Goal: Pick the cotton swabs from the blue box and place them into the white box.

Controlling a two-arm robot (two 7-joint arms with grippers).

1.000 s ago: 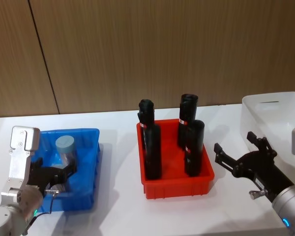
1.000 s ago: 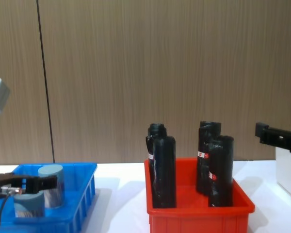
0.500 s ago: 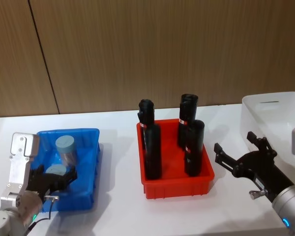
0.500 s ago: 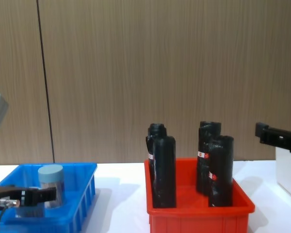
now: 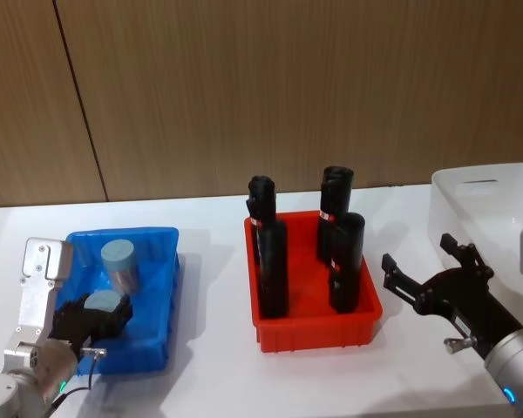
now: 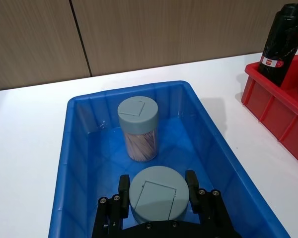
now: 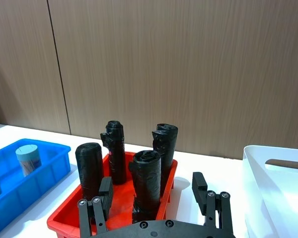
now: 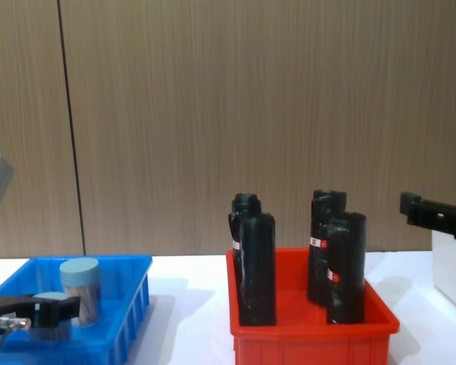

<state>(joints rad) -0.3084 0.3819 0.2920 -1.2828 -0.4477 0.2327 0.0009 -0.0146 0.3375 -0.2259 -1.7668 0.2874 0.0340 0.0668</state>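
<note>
White table; left end effector lowered, straddling near cotton swabs, grip unclear; right end effector spread.

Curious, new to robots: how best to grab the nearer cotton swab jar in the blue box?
Pinch that cotton swab jar across its round sides at the lid, level from the robot's side, as the left end effector sits: it stands upright, clear either side.

L arm sits low on my left, wrist block upright. L gripper points fwd, roughly level, its fingers closing on both sides of the cotton swabs jar. R arm comes in from lower right. R gripper points fwd-left, fingers spread wide.
</note>
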